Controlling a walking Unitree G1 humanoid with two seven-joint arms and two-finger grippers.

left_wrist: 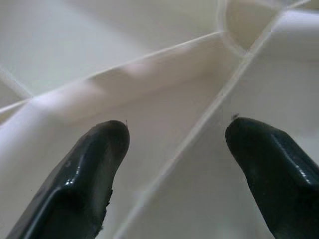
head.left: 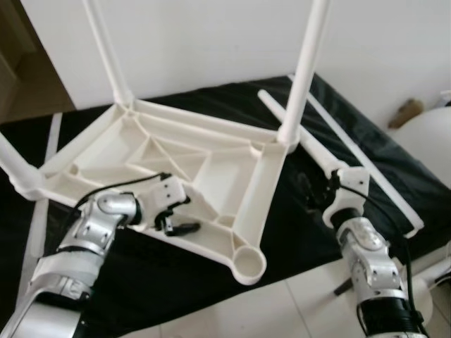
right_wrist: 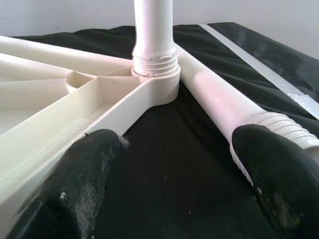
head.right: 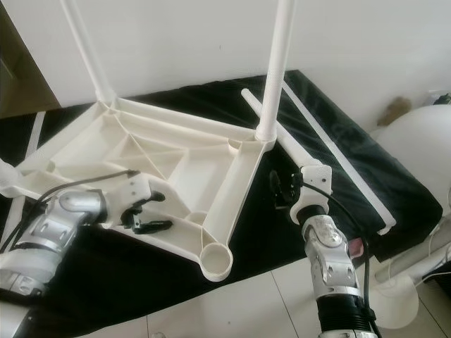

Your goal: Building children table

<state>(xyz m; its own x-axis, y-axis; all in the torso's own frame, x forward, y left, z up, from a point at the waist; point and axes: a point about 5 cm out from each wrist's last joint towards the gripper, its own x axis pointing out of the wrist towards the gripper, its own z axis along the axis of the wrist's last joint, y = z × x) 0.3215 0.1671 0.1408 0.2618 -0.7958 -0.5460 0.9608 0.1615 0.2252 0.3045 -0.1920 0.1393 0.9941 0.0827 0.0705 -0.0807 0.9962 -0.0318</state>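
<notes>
Nearest you, your left hand (head.left: 175, 211) sits over the ribbed underside of the upturned white tabletop (head.left: 211, 169), fingers (left_wrist: 89, 169) spread apart and gripping nothing. Your right hand (head.right: 282, 190) hovers over the black cloth (head.left: 310, 232) just beside the tabletop's edge, its fingers also apart, one close to the threaded end of a loose leg (right_wrist: 224, 107) lying there. Beyond, a fitted leg (head.left: 303, 77) stands upright in its corner socket, another leg (head.left: 109, 53) at the far corner.
</notes>
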